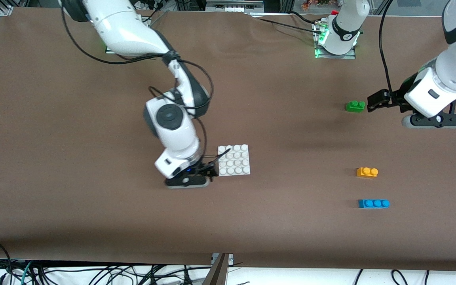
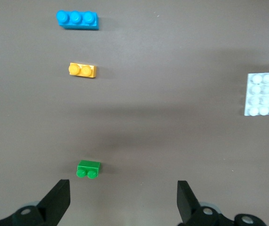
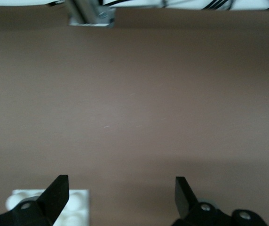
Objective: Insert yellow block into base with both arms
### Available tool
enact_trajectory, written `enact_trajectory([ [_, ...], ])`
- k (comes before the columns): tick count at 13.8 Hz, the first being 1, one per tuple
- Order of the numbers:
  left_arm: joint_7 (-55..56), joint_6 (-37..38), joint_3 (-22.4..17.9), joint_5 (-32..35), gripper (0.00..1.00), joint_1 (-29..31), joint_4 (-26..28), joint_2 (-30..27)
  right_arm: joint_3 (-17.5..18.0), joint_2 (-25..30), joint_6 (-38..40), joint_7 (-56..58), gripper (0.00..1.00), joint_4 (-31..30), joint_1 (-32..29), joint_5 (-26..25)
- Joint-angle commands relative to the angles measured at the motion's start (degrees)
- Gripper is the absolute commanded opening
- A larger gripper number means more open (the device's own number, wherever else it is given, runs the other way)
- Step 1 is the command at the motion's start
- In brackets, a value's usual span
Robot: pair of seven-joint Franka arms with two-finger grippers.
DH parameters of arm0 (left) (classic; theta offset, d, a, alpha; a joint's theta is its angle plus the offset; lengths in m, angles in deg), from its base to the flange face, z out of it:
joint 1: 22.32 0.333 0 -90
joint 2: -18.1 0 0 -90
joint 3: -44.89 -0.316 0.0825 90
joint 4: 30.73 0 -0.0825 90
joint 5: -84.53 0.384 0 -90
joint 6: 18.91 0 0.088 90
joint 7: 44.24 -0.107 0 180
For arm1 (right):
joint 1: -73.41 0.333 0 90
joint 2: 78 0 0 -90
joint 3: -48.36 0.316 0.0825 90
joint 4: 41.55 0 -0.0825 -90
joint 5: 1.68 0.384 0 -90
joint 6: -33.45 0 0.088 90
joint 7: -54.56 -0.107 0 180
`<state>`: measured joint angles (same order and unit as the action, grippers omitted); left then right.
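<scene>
beside the flat white studded plastic base (image 1: 234, 160), right gripper (image 1: 210, 169) hangs spread; left gripper (image 2: 123, 200), spread above the table, must next reach the small orange-yellow two-stud brick (image 1: 367, 172).

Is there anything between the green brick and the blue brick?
Yes, the yellow block sits between the green brick and the blue brick, apart from both. The front view and left wrist view show it.
</scene>
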<state>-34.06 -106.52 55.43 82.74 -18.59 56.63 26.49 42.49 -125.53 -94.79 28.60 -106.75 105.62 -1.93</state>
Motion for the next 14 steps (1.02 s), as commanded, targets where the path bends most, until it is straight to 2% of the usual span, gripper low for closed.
enact_trajectory([
  [1, -0.8, 0.7, -0.8, 1.4, 1.00, 2.2, -2.3, 2.2, 1.6, 3.8, 4.9, 7.8, 1.00, -0.5, -6.3, 0.3],
  [4, -1.3, -0.4, -0.9, 2.9, 1.00, 3.1, -3.0, 4.9, 1.0, 5.7, 9.5, 7.9, 1.00, -0.5, -7.5, 0.2],
  [5, -2.9, -1.8, -1.0, 3.2, 1.00, 3.5, -3.2, 6.5, -0.3, 6.9, 12.4, 8.2, 1.00, -0.4, -7.7, 0.0],
  [7, -7.4, -6.8, -1.7, 4.9, 1.00, 5.7, -3.2, 9.9, -2.6, 10.7, 14.2, 8.5, 1.00, -0.6, -8.7, 0.3],
  [9, -13.0, -11.2, -1.7, 4.9, 1.00, 7.7, -3.1, 12.9, -2.7, 14.5, 14.4, 8.5, 1.00, -0.9, -11.1, 0.3],
  [12, -16.9, -17.8, -2.1, 5.3, 1.00, 8.7, -2.4, 18.0, -2.7, 21.2, 14.4, 8.6, 1.00, -4.6, -13.5, -0.1],
  [14, -17.0, -19.5, -2.2, 5.7, 1.00, 8.8, -2.4, 21.6, -2.7, 27.1, 14.6, 8.6, 1.00, -9.7, -14.6, -0.1],
])
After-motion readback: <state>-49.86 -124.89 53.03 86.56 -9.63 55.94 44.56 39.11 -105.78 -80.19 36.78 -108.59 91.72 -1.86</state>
